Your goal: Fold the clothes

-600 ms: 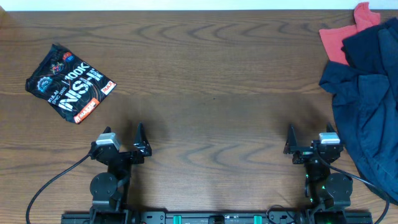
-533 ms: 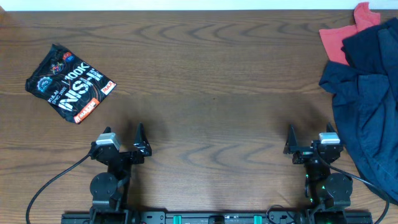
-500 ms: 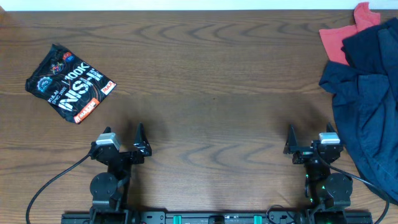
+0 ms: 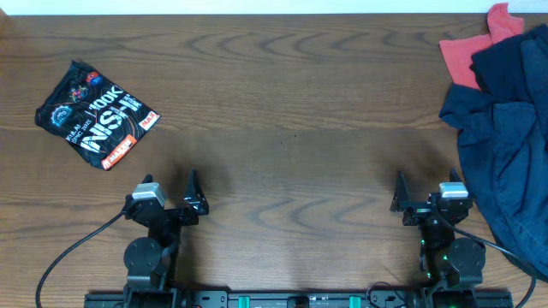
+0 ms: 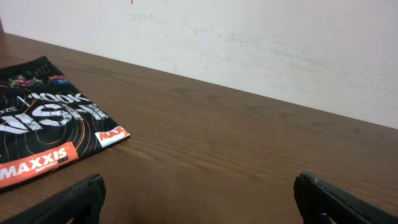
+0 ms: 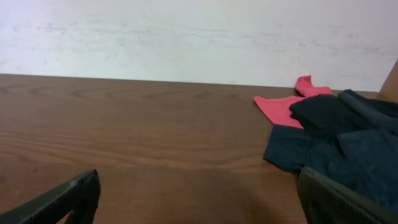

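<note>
The clothes [image 4: 505,128] are a wrinkled dark navy pile at the table's right edge, running off the frame. They also show at the right of the right wrist view [image 6: 351,146]. My right gripper [image 4: 425,198] rests near the front edge, just left of the pile, open and empty; its fingertips [image 6: 339,199] stand wide apart over bare wood. My left gripper [image 4: 168,195] rests at the front left, open and empty, with its fingers [image 5: 68,202] wide apart and far from the clothes.
A black printed cloth [image 4: 94,115] with white lettering lies at the far left, and shows in the left wrist view [image 5: 43,137]. A red cloth [image 4: 467,53] lies partly under the navy pile at the back right [image 6: 283,106]. A white wall stands behind the wooden table [image 4: 291,94].
</note>
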Action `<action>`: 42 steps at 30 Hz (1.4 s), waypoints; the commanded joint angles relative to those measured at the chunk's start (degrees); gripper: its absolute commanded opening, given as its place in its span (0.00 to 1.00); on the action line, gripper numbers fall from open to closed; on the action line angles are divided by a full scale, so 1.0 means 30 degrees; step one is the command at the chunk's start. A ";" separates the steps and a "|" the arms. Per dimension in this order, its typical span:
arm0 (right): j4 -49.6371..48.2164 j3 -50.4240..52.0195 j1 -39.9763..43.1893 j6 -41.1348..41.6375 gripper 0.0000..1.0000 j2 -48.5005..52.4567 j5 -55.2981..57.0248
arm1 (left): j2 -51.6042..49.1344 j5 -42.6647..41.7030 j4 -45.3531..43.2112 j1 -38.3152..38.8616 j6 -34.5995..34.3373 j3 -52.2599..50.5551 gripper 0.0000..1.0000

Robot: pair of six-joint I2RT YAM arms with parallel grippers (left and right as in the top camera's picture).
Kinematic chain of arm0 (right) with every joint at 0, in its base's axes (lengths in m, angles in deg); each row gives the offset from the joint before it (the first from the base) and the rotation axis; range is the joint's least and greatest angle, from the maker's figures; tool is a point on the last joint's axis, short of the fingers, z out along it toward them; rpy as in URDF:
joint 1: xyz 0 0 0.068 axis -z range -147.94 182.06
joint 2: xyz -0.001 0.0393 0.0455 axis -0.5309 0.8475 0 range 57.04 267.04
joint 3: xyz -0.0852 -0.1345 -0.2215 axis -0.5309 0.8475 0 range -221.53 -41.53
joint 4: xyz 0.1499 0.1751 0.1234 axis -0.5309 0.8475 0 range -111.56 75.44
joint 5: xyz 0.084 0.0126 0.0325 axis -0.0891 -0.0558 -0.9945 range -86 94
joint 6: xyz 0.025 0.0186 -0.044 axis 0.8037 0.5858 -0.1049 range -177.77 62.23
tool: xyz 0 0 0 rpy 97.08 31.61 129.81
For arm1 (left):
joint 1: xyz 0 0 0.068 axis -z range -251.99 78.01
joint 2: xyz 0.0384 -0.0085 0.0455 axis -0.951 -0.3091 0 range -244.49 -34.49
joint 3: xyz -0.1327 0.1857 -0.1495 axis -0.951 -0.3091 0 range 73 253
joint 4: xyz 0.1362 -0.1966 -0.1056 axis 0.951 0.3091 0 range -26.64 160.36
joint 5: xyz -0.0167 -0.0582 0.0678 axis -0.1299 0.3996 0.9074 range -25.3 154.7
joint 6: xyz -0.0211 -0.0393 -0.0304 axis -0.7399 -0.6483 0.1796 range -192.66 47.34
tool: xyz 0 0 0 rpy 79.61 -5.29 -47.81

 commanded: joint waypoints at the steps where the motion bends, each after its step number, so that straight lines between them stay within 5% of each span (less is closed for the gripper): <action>1: 0.0080 0.0015 0.0182 -0.0342 0.99 -0.0015 -0.0066 | 0.0131 0.0036 0.0554 0.0080 0.0240 -0.0430 0.98; 42: 0.0175 -0.0903 0.0182 0.0809 0.99 -0.0007 -0.0503 | 0.0058 -0.0510 0.0699 0.0080 0.0160 -0.0087 0.98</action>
